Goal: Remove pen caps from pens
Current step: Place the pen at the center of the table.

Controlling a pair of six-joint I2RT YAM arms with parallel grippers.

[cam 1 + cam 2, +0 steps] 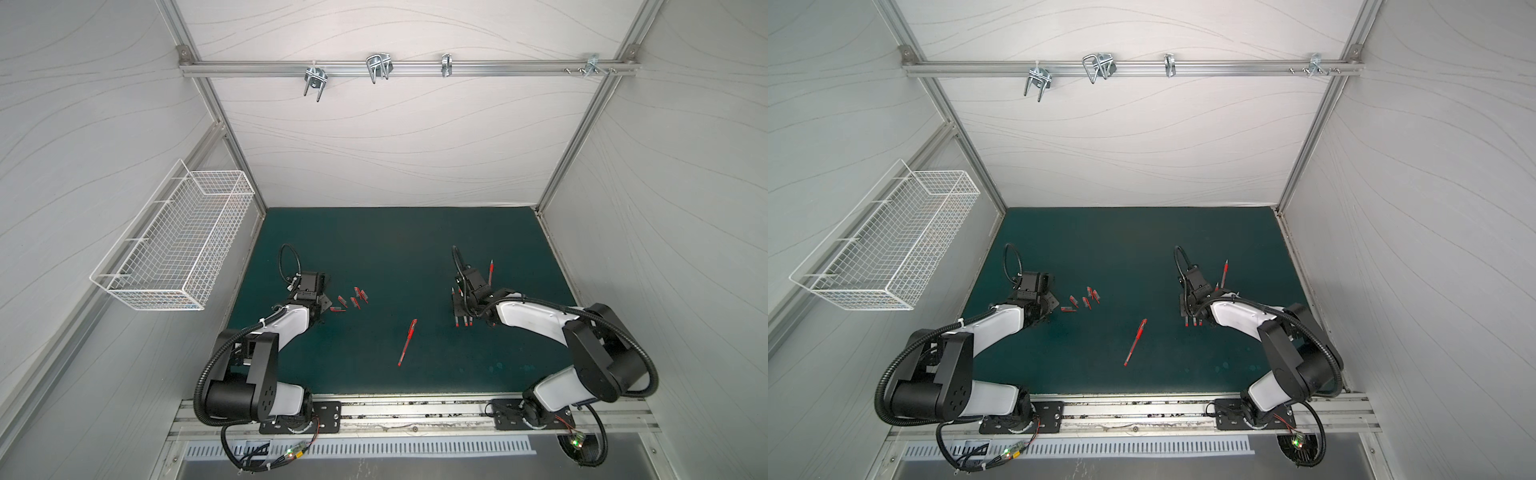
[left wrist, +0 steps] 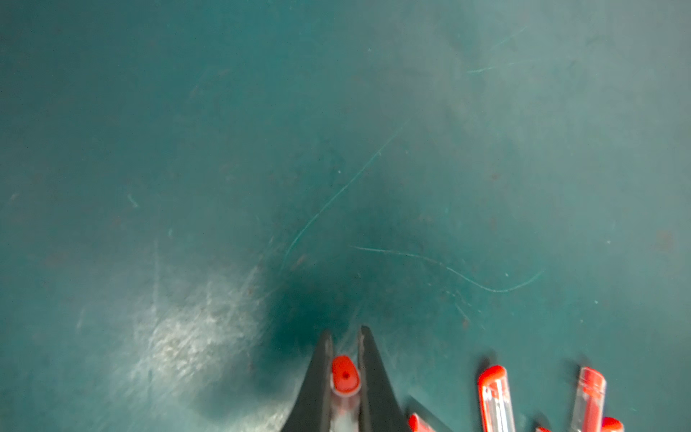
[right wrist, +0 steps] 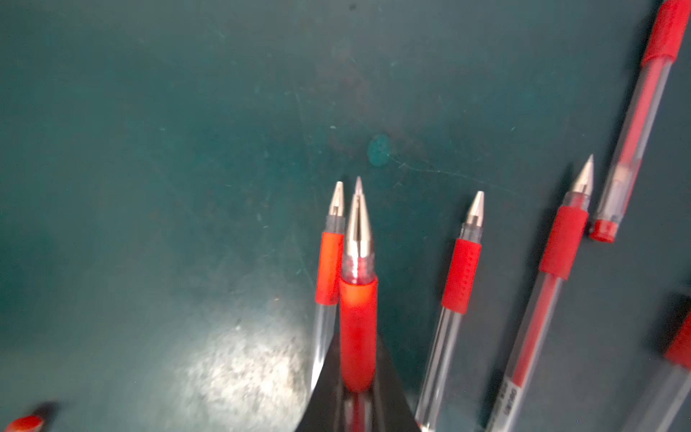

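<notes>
Left gripper (image 2: 344,331) has its thin black fingers pinched onto one pen cap (image 2: 346,374) — glossy red plastic with a rounded end and a tiny hole in it, more see-through further down. A few more loose caps (image 1: 351,299) lie scattered just beside that gripper on the mat (image 1: 374,249), which is dark teal, scratched all over and has a pale scuffed patch. Right gripper (image 3: 358,348) is clamped on a pen (image 3: 358,318) around its red rubbery grip sleeve, with the silver cone tip sticking out past the jaws. Other uncapped pens (image 3: 461,276) lie right next to it, roughly parallel, with clear plastic barrels, a red ink tube inside and red end plugs. One barrel has dark print on it, but it's too blurry to read. One capped pen (image 1: 407,341) lies alone mid-mat between the two arms, well apart from both — cap on
</notes>
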